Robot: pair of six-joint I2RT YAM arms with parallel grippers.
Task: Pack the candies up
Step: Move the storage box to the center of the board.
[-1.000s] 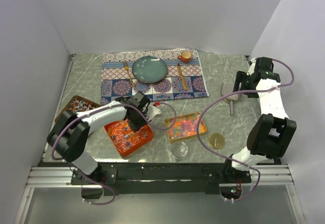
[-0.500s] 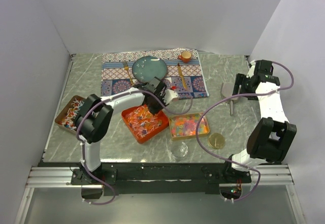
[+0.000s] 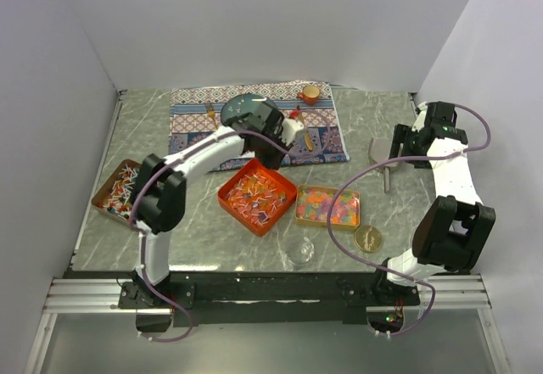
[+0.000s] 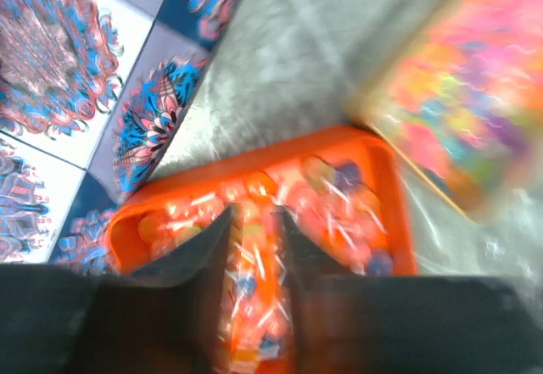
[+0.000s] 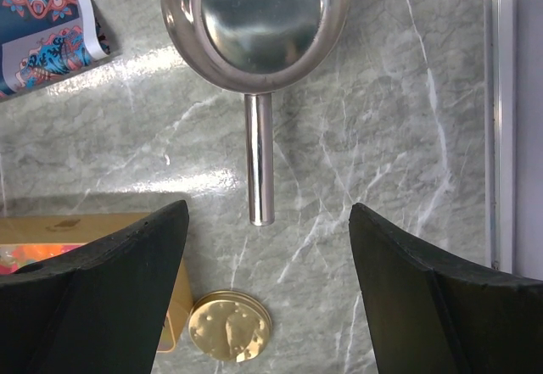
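Orange-red candies point(image 3: 257, 198) fill the orange tray point(image 3: 222, 196) at mid-table. Pastel candies point(image 3: 329, 206) lie in the gold tray point(image 3: 299, 214) to its right. Red-white-blue candies point(image 3: 123, 189) sit in the brown tray point(image 3: 102, 196) at the left. My left gripper point(image 3: 276, 130) hovers by the orange tray's far corner. In the blurred left wrist view its fingers point(image 4: 212, 247) stand a narrow gap apart at the gripper point(image 4: 256, 213), over the candies point(image 4: 331, 196) in the orange tray point(image 4: 400, 221). Whether they pinch anything is unclear. My right gripper point(image 5: 267, 209) is wide open above the scoop point(image 5: 254, 18) handle's end.
The silver scoop point(image 3: 382, 153) lies at the right, under my right gripper point(image 3: 400, 147). A gold lid point(image 3: 367, 238) and a clear jar point(image 3: 299, 251) sit near the front. A patterned placemat point(image 3: 195, 124) with a plate point(image 3: 242, 107) and a cup point(image 3: 310, 94) lies at the back.
My left arm swung from the near left toward the back right, and the orange tray slid with it to the right and away. The gold tray and lid shifted slightly right. The right arm barely moved.
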